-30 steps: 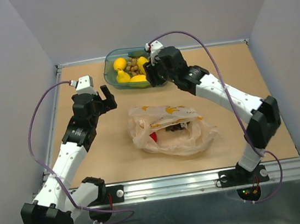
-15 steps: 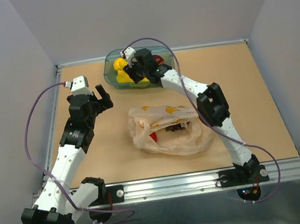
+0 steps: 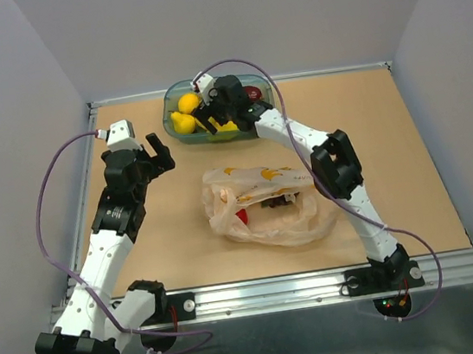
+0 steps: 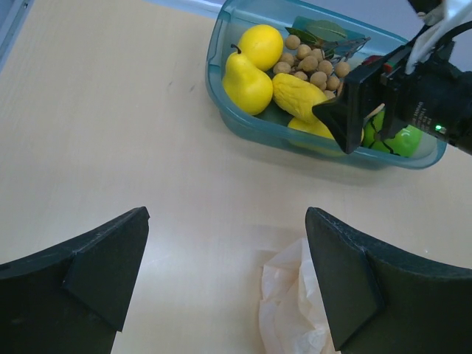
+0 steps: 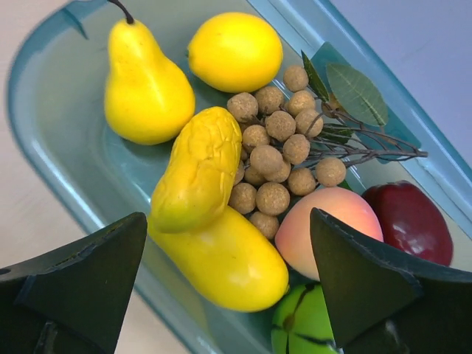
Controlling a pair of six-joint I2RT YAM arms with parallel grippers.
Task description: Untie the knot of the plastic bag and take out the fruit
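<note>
**Claws.** The right claw (image 3: 209, 118) hangs over the tub (image 4: 254, 124) at the far edge of the tabletop (image 3: 389, 139); its fingers (image 5: 74, 280) are spread wide with nothing between them. The left claw (image 3: 160, 149) hovers to the left of the bag (image 3: 262, 202); it is likewise spread wide and empty.

**Position.** The bag lies slumped near the middle of the tabletop, well apart from both claws; a red fruit (image 3: 242, 216) and a dark cluster (image 3: 277, 203) show through the film. The knot cannot be made out in any view; whether the mouth is tied or loose cannot be told. The tub holds a peach (image 5: 328, 230) and a dark red fruit (image 5: 410, 221) among yellow fruit (image 5: 221, 258); part of the unloading therefore appears done.

**Handling, bag.** The film is thin and limp. It should weigh almost nothing, keep no shape, slide on the tabletop under a sideways pull, and tear if snagged. Recommended hold: pinch a loose strip or fold at the mouth, not the body over the fruit. One claw should anchor the film while the other works; otherwise the whole bag is likely to follow the pull.

**Handling, fruit.** The red fruit looks round, smooth and firm; it is liable to roll, or to squirt from a shallow pinch; the fingers should close across its widest part. The dark cluster is lumpy; a hold around its bulk is judged safer than one on a single berry.
</note>
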